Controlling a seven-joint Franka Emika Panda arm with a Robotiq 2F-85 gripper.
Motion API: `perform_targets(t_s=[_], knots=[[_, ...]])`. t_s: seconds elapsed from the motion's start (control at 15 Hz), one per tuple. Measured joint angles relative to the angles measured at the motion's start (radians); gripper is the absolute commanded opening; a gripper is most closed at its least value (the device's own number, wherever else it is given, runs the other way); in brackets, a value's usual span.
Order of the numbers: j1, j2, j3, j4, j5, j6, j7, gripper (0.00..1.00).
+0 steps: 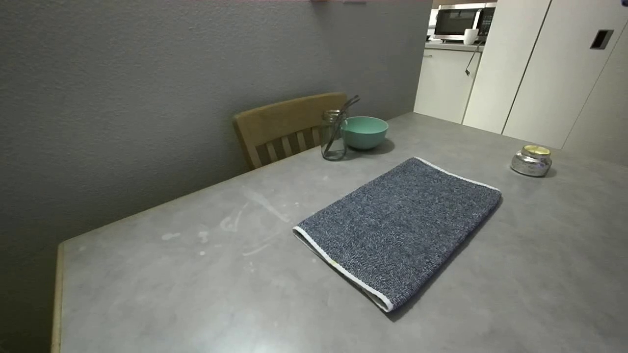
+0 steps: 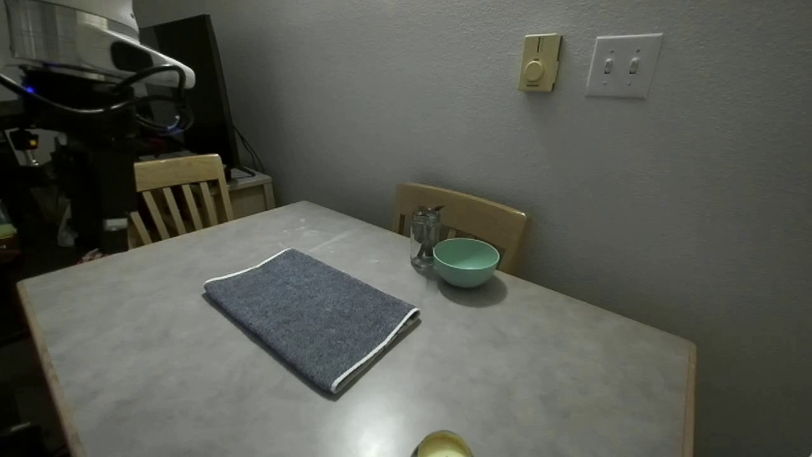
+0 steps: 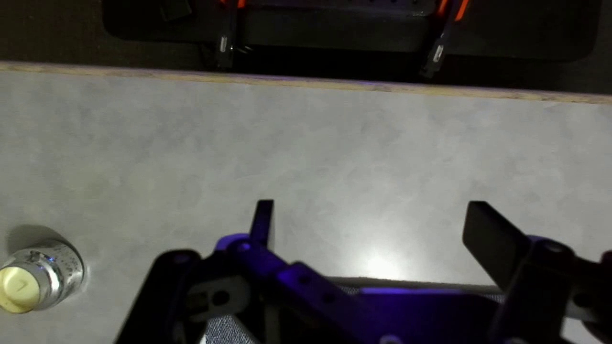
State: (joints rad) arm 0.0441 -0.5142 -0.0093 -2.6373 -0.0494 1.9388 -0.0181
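While the gripper (image 3: 371, 209) hangs with its jaws spread wide, the folded white-edged blue-gray cloth (image 2: 311, 314) lies flat, lower than the gripper and apart from it.

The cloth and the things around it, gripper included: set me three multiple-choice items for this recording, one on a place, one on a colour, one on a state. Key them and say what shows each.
1. Where is the glass jar relative to the bowl?
A) inside it
B) beside it
C) underneath it

2. In which colour is the cloth edged?
A) red
B) black
C) white

3. How does the gripper stand?
A) open
B) shut
C) clamped on the cloth

Key:
1 B: the two stand side by side in both exterior views.
2 C: a white band runs along its short ends in both exterior views.
3 A: its jaws are wide apart in the wrist view, with nothing held between them.
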Motion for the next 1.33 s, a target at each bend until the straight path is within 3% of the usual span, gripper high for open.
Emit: perform_targets(t_s=[0.4,0.73,1.0,1.33], knots=[[0.001,0.013,0.028,0.003,-0.001,0.020,0.042,1.00],[0.025,0.184,0.113,0.082,-0.010,0.150,0.094,1.00],[0.048,0.350,0.137,0.202,-0.019,0.164,0.095,1.00],[0.050,0.374,0.137,0.220,-0.021,0.174,0.102,1.00]])
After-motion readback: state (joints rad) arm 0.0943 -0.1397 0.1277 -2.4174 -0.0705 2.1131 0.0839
